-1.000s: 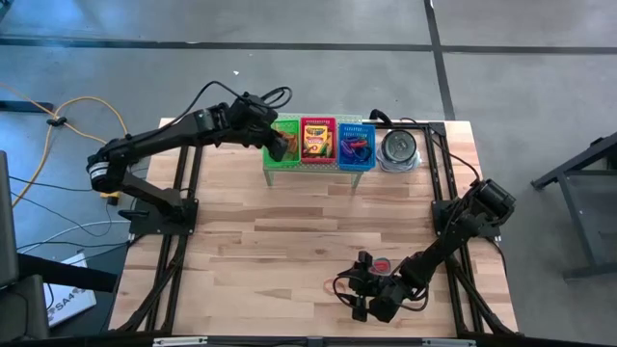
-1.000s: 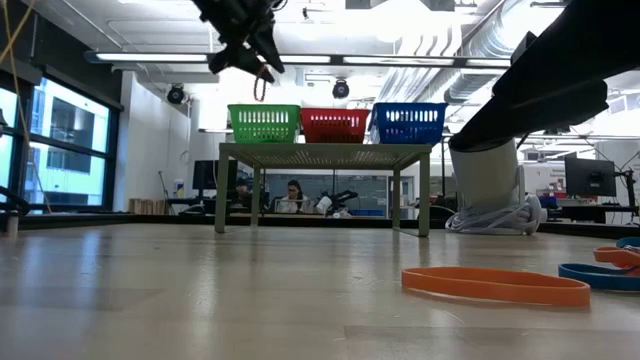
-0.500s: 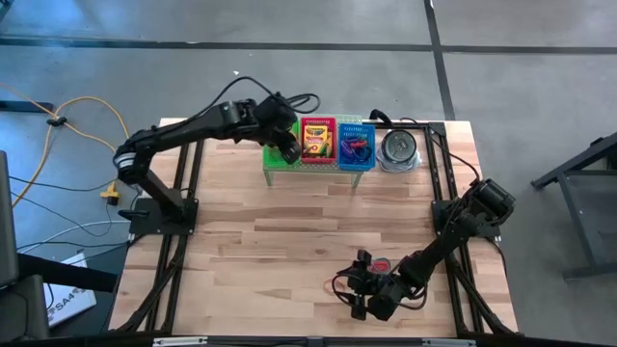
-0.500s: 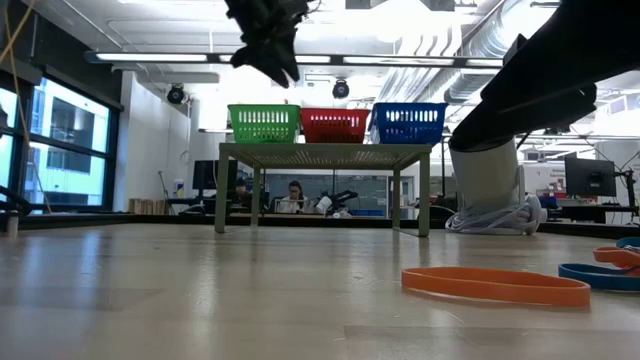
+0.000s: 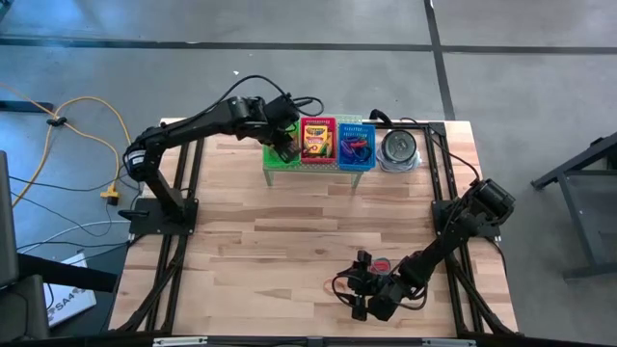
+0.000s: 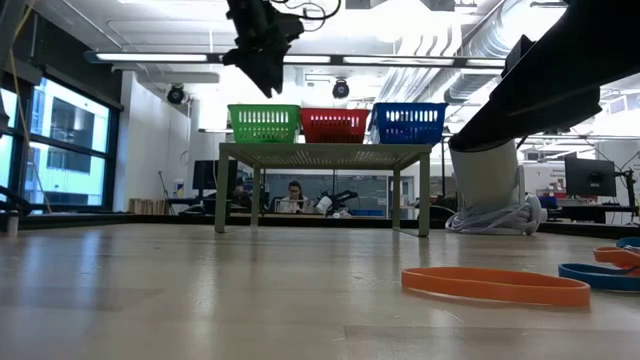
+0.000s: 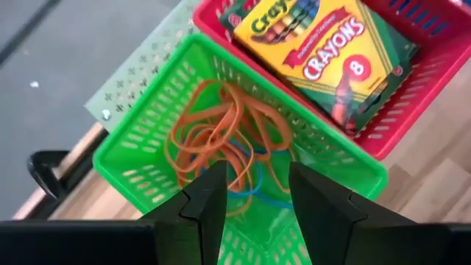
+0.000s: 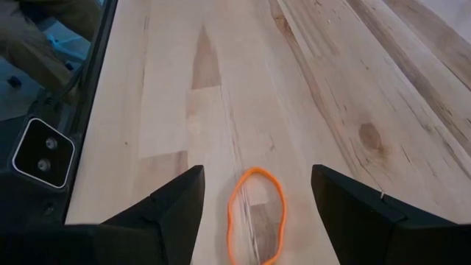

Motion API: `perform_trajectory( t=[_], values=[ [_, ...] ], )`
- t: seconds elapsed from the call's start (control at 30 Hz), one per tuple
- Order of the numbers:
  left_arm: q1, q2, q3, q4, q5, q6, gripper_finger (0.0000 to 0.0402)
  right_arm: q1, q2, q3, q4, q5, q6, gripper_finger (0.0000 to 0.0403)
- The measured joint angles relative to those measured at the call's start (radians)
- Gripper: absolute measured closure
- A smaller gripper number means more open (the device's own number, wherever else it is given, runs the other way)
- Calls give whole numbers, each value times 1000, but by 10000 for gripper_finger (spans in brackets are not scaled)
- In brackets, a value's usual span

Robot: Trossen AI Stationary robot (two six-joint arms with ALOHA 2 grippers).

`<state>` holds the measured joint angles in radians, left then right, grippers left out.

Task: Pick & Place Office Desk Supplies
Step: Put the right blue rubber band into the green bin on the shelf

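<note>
My left gripper (image 5: 285,147) (image 7: 257,171) is open and hangs above the green basket (image 7: 154,147) (image 6: 264,123), touching nothing. Orange and blue rubber bands (image 7: 221,143) lie tangled on that basket's floor. A yellow-and-green crayon box (image 7: 324,44) lies in the red basket (image 5: 317,140). My right gripper (image 5: 361,289) (image 8: 257,173) is open, low over the table near its near edge. An orange rubber band (image 8: 255,215) (image 6: 495,285) lies flat on the wood between its fingers, which do not touch it.
Green, red and blue baskets (image 6: 408,122) stand in a row on a small raised stand (image 6: 325,150) at the table's far edge, with a round metal tin (image 5: 398,147) to their right. More bands, including a blue one (image 6: 600,272), lie near the right gripper. Bare wood spreads across the table's middle.
My left gripper has turned but stayed above the green basket. The dark band that hung below it a second ago no longer shows there.
</note>
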<state>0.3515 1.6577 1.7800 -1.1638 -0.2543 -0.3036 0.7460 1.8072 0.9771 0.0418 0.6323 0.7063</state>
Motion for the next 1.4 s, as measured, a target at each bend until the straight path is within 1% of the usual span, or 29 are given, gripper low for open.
perform_trajectory(
  t=[0.13, 0.27, 0.5, 0.57, 0.63, 0.77, 0.83, 0.9, 0.97, 1.0, 1.1, 1.2, 1.3, 1.4],
  values=[
    [-37, -17, 8, -4, -13, 14, 261, 0, 0, 0, -1, 0, -1, 163],
    [-112, -49, 12, -10, -12, 5, 261, 2, 0, 0, -3, 5, -34, 163],
    [-320, -52, 12, -38, -6, -60, 261, 62, -12, 0, -3, 118, -109, 163],
    [-382, -48, 12, -42, -6, -61, 261, 75, -30, 0, -13, 120, -109, 163],
    [-448, -48, 5, -43, -6, -66, 261, 87, -54, 0, -33, 97, -108, 163],
    [-569, -48, -41, -40, -3, -95, 261, 121, -127, 0, -99, 50, -61, 163],
    [-619, -48, -86, -37, 37, -107, 261, 149, -159, 0, -139, 75, -43, 163],
    [-655, -48, -147, -9, 96, -110, 261, 184, -180, 1, -181, 135, -23, 163],
    [-676, -47, -216, 44, 143, -80, 261, 221, -202, 0, -233, 198, 8, 163],
    [-686, -47, -245, 76, 147, -69, 261, 235, -212, 0, -250, 218, 33, 163],
    [-707, -47, -321, 194, 98, -77, 261, 264, -227, 0, -282, 237, 105, 163],
    [-724, -47, -391, 374, 53, -87, 261, 275, -222, 0, -245, 221, 109, 163],
    [-729, -47, -456, 574, 64, -92, 261, 269, -212, 0, -179, 199, 102, 163],
    [-730, -47, -510, 737, 91, -96, 261, 247, -212, 0, -101, 199, 20, 163]
  ],
)
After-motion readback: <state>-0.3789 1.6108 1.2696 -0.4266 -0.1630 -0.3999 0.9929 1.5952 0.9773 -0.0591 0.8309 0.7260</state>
